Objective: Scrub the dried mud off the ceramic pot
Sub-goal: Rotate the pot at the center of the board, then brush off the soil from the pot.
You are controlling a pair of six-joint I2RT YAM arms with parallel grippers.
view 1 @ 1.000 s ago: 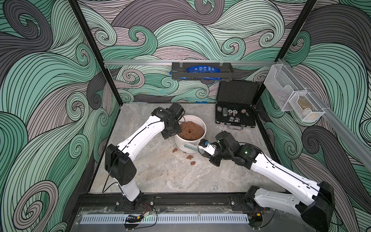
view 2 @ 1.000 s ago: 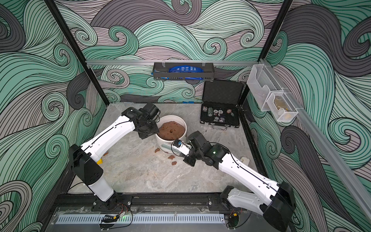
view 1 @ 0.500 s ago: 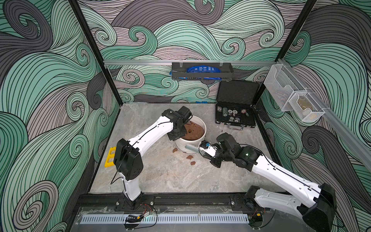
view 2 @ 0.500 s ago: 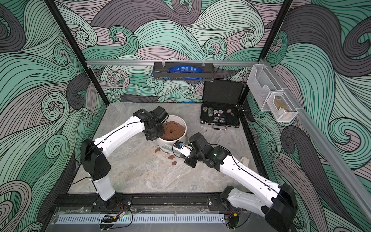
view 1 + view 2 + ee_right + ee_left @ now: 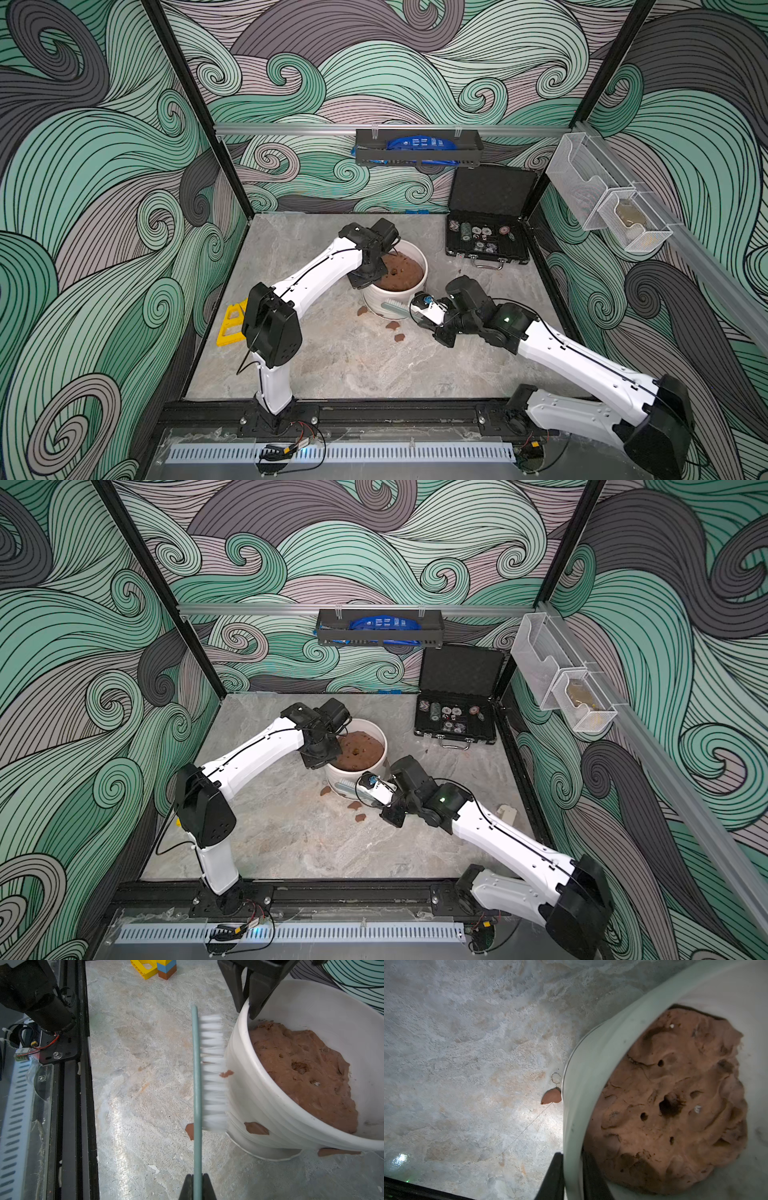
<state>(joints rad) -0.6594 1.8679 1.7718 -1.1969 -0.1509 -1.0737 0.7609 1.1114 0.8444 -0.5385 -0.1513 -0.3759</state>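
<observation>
Your left gripper (image 5: pixel 571 1156) pinches the rim of the white ribbed ceramic pot (image 5: pixel 255 1101), one finger inside, one outside, the pot upright on the grey marbled tabletop (image 5: pixel 145 1084). Your right gripper (image 5: pixel 197 1181) is clamped on the green-backed white-bristled brush (image 5: pixel 213 1072), bristles against the wall. You're mid-scrub, I'd say: next, sweep down over the reddish-brown dried mud patch (image 5: pixel 256 1128) low on the wall.

Black case (image 5: pixel 492 195) sits upper right of table (image 5: pixel 353 374), lid up, poker chips (image 5: pixel 482 231) inside. Yellow block (image 5: pixel 231 326) at table's left edge. Wall basket (image 5: pixel 417 160) top center w/ blue pkg (image 5: pixel 419 143). Clear bins (image 5: pixel 598 203) far right.
</observation>
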